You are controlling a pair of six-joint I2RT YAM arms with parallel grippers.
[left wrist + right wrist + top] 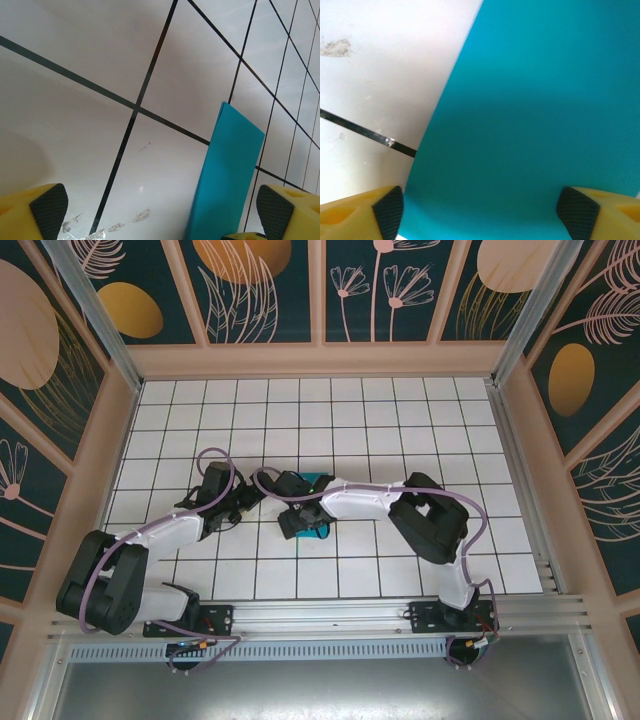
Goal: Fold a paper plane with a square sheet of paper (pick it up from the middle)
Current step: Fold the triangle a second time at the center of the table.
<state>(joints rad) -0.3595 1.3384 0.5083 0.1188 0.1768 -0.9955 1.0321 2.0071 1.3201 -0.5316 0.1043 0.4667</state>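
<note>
The teal sheet of paper (319,480) lies on the white tiled floor mid-table, mostly hidden under my right gripper (300,523). In the right wrist view the paper (530,110) spreads flat beneath and between the wide-apart black pads (387,210); my right gripper (482,212) is open over it. In the left wrist view a narrow folded teal strip (230,170) stands toward the right finger (275,210). My left gripper (160,210) is open, nothing between its pads. It sits just left of the paper (243,502). Any paper plane shape is hidden by the arm.
The white floor has black grid lines (135,107) and a few scuff marks (140,216). Patterned walls (320,290) enclose the back and both sides. A metal rail (330,615) with the arm bases runs along the near edge.
</note>
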